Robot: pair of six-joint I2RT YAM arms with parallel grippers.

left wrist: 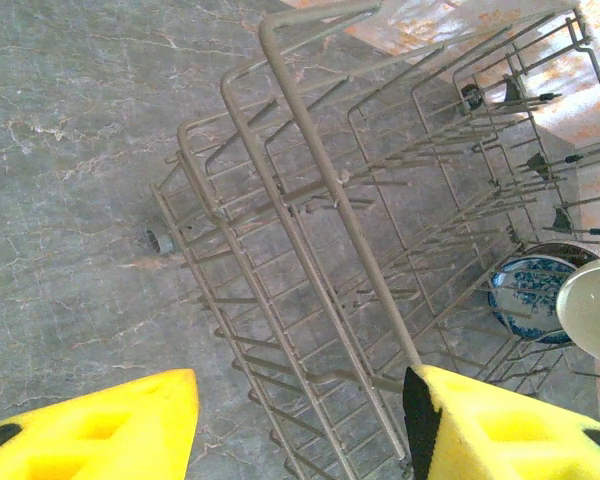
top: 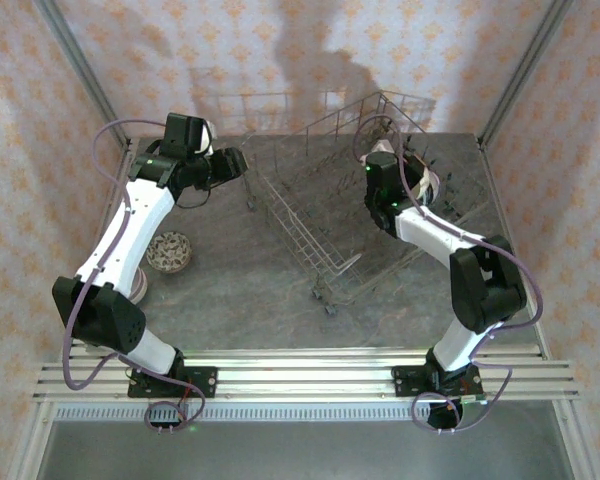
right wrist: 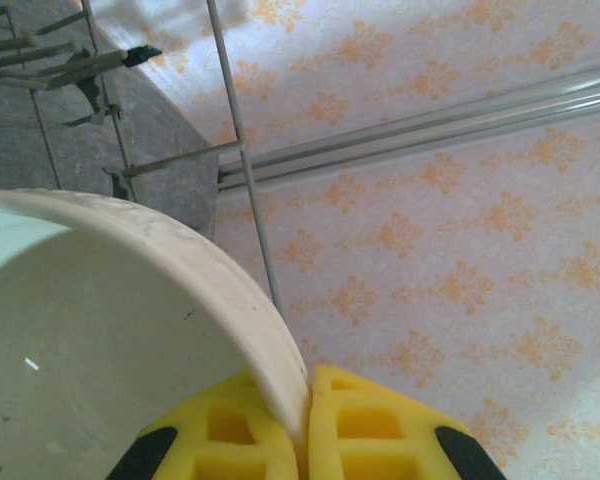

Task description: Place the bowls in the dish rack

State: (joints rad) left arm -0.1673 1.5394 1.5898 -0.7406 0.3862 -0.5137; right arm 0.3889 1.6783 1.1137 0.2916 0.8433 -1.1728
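Right pincer (right wrist: 305, 425) clamps the rim of a cream-white round ceramic bowl (right wrist: 100, 350) over the grey wire dish rack (top: 310, 220); left pincer (left wrist: 300, 405) hangs apart.

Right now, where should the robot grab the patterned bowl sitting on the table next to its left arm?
Probably by its rim, from straight above: the patterned bowl sits upright, mouth up, on the table, so one finger can slip inside and one outside. The right gripper pinches the cream bowl that way.
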